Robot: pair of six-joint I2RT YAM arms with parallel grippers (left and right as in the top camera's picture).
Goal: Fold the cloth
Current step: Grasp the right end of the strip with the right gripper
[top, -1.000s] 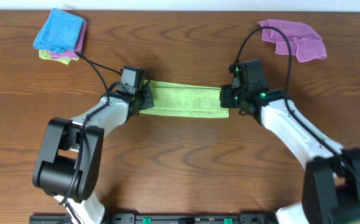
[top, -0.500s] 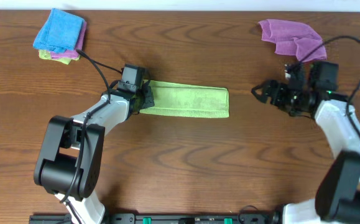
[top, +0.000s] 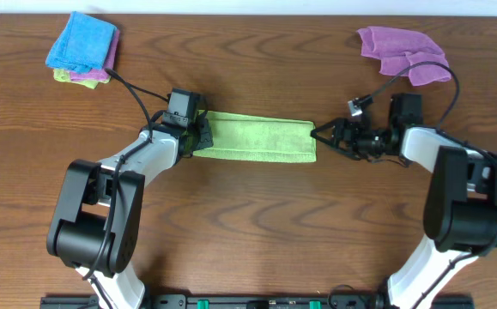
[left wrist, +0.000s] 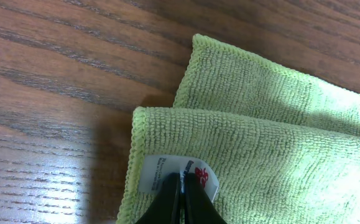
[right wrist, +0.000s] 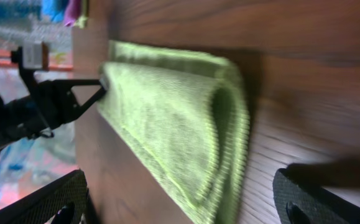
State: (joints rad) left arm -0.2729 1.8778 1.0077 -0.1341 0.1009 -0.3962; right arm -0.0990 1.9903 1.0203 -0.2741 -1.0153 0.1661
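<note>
The cloth (top: 261, 139) is lime green and lies folded into a long strip across the middle of the table. My left gripper (top: 198, 134) is at its left end. In the left wrist view that gripper (left wrist: 183, 186) is shut on the cloth's (left wrist: 260, 143) small white tag (left wrist: 158, 174). My right gripper (top: 325, 136) is at the strip's right end, rolled on its side. In the right wrist view it (right wrist: 180, 202) is open, with its fingers (right wrist: 49, 199) spread wide. The cloth's looped end (right wrist: 186, 124) lies between and ahead of them, unclamped.
A crumpled purple cloth (top: 403, 51) lies at the back right, behind the right arm. A stack of folded cloths topped by a bright blue one (top: 81, 43) sits at the back left corner. Arm cables arch over the table near both wrists.
My right gripper opened and let go of the cloth's right end, swung out to the right, then came back to that end, open. The left gripper and the cloth stayed put.
</note>
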